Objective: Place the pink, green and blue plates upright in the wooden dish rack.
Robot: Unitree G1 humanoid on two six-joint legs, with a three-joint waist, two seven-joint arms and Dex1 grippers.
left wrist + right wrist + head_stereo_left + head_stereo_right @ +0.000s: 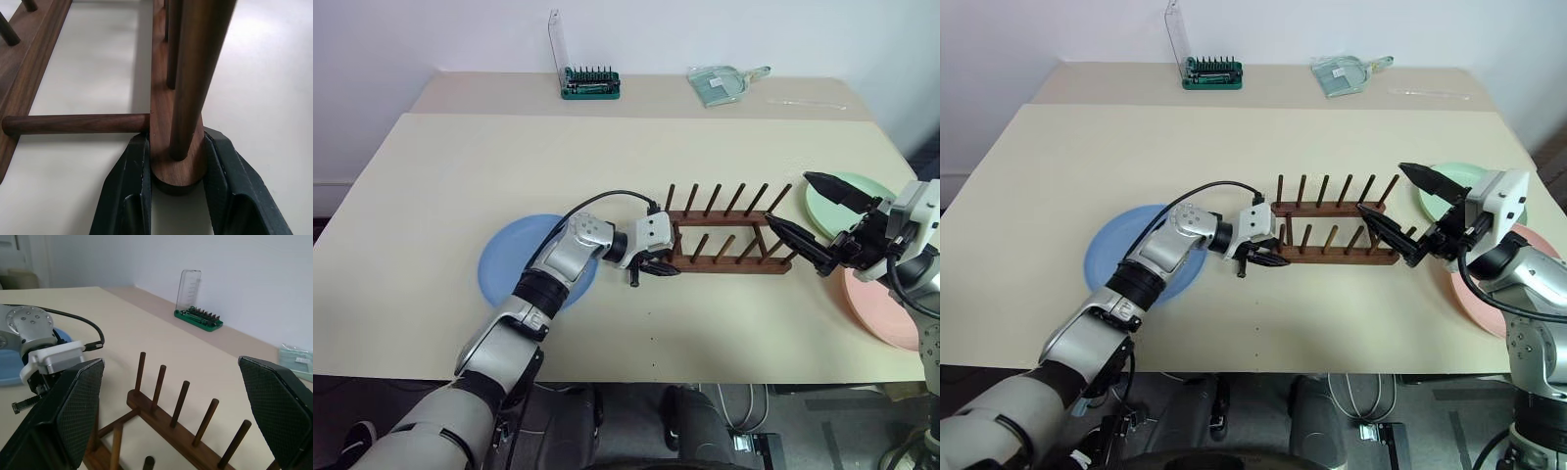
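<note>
my left gripper (pixel 655 270) clamped on wooden dish rack (pixel 729 240) rail end; right gripper (pixel 813 222) apart at rack's 3 o'clock. risk: rack drags askew if i pull.

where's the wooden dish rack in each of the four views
Left eye view: wooden dish rack right of centre, on the table between both grippers.
Right eye view: just right of centre.
Left wrist view: close up, its near rail end between the left gripper fingers.
Right wrist view: low centre, pegs upright.
Shared landmark: the left gripper at the rack's end.
</note>
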